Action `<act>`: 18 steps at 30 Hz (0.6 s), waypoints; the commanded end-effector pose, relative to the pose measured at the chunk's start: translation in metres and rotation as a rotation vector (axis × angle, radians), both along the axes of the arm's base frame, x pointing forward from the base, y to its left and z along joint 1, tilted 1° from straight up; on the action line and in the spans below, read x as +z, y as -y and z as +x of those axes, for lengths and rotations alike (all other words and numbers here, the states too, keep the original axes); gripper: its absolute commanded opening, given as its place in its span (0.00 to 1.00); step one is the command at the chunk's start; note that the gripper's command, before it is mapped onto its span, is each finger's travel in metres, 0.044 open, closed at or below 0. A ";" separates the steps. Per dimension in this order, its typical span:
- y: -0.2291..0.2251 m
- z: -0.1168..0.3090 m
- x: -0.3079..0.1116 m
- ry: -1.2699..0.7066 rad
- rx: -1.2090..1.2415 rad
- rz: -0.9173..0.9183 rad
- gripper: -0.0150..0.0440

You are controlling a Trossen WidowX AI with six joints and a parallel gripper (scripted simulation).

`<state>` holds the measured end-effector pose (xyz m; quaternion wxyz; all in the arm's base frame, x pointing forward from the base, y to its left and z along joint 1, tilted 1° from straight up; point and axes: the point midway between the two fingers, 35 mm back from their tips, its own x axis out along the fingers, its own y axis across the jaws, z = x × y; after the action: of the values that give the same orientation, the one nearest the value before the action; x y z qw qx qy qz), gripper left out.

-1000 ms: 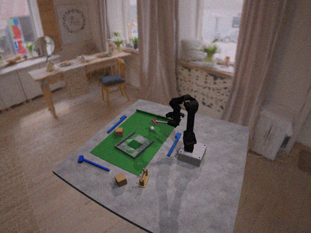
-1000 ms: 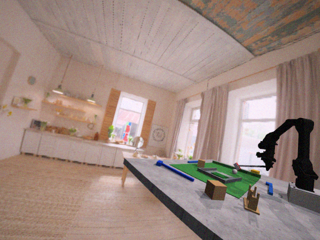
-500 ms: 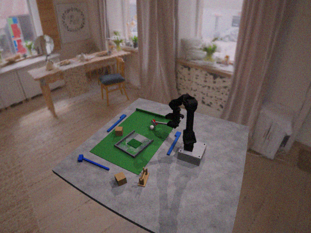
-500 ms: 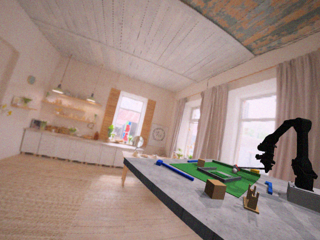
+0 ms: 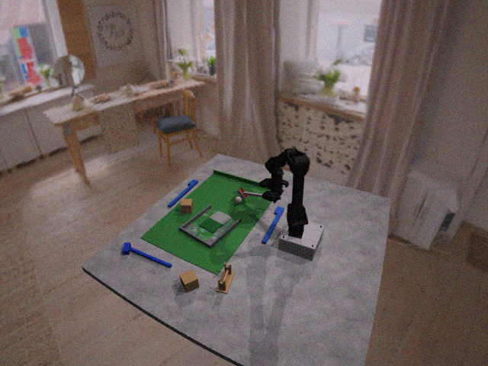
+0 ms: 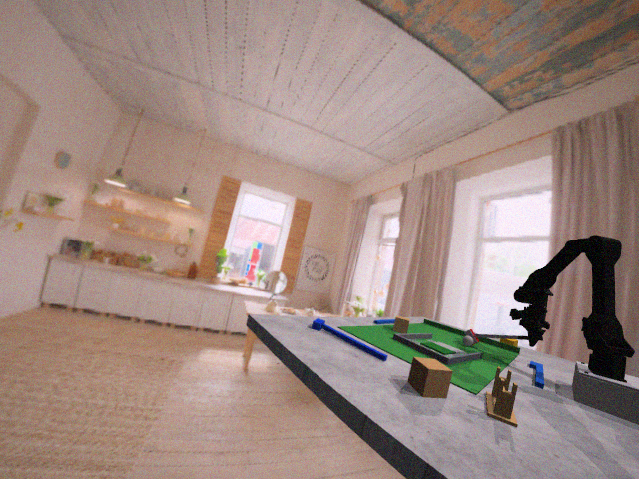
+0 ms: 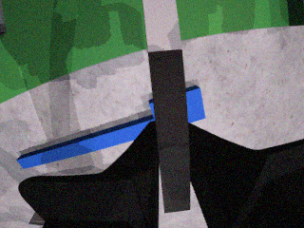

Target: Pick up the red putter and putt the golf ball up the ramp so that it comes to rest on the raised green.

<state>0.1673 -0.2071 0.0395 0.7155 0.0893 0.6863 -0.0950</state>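
My gripper [image 5: 272,195] [image 6: 535,338] [image 7: 164,125] is shut on the red putter's dark grip, low over the mat's right edge. The putter's pale shaft [image 5: 254,194] [image 6: 503,336] [image 7: 162,24] runs out to its red and grey head [image 5: 242,192] [image 6: 473,335]. The white golf ball [image 5: 238,200] [image 6: 468,341] is on the green mat [image 5: 169,236] [image 6: 366,335], close in front of the head on the ramp's side; I cannot tell if they touch. The pale ramp [image 5: 220,216] leads to the raised green [image 5: 211,225] [image 6: 437,347] inside grey walls. The wrist view does not show ball or head.
Blue putters [image 5: 183,193] [image 5: 146,256] [image 5: 272,224] lie around the mat; the right one [image 7: 95,142] lies below my gripper. Wooden blocks stand at the mat's left edge [image 5: 187,206] and in front [image 5: 189,280]. A wooden stand [image 5: 225,279] [image 6: 503,402] is empty. A yellow block [image 6: 509,341] is behind.
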 end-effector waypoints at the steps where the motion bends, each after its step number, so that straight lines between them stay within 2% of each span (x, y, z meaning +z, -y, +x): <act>1: 0.008 -0.001 0.000 0.003 -0.001 -0.003 0.25; 7: 0.029 -0.007 -0.002 0.003 -0.003 -0.005 0.25; 18: 0.024 -0.007 -0.003 0.000 -0.002 0.002 0.25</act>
<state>0.1595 -0.2329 0.0361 0.7153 0.0906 0.6864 -0.0951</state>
